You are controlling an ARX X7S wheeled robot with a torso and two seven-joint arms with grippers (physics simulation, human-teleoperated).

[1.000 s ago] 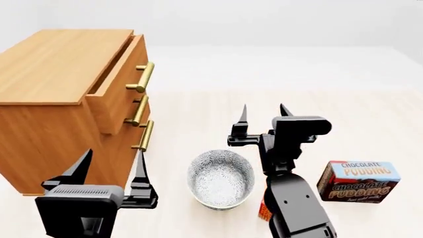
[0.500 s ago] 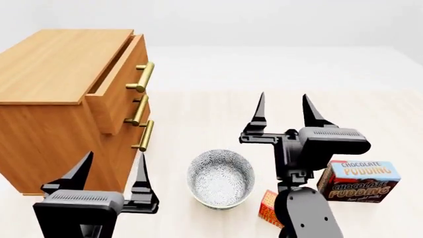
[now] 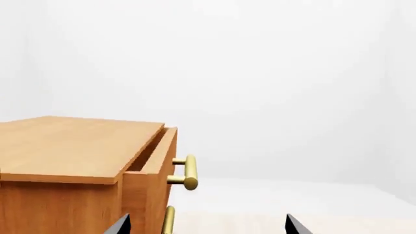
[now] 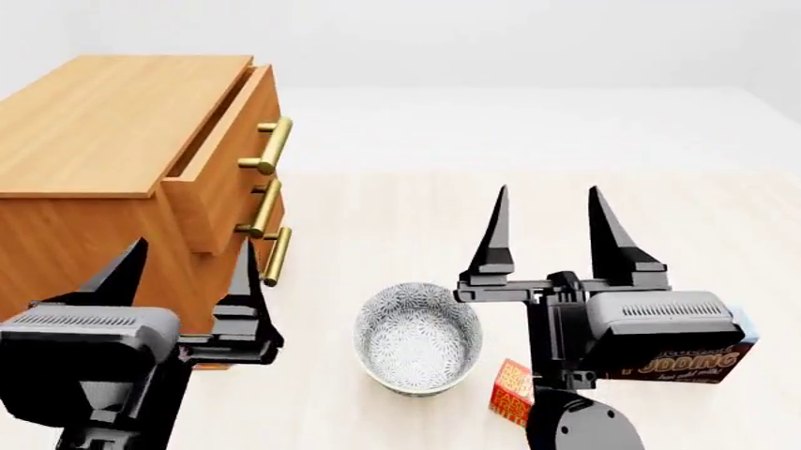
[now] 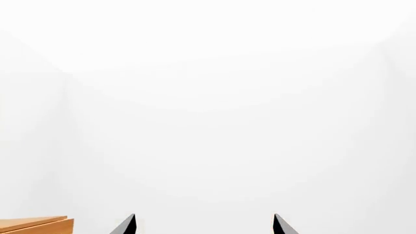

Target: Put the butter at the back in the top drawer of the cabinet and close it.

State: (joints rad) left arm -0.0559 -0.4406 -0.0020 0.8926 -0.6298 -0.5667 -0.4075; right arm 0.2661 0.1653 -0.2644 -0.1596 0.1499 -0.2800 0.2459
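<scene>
Head view: both grippers, left and right, are hovering with jaws spread, holding nothing. The drawer is sitting slightly open, butter lying by the bowl.

Head view looks forward and down from above and behind both arms, wide over the pale tabletop; the cabinet sits at its left, both pincers low in the foreground. Left wrist view faces level past the left pincer, only two dark fingertips in frame, close on the cabinet's upper corner with the top drawer a little open and white wall behind. Right wrist view faces level or slightly upward at white wall; a sliver of cabinet top shows in one corner. All three share the cabinet.
</scene>
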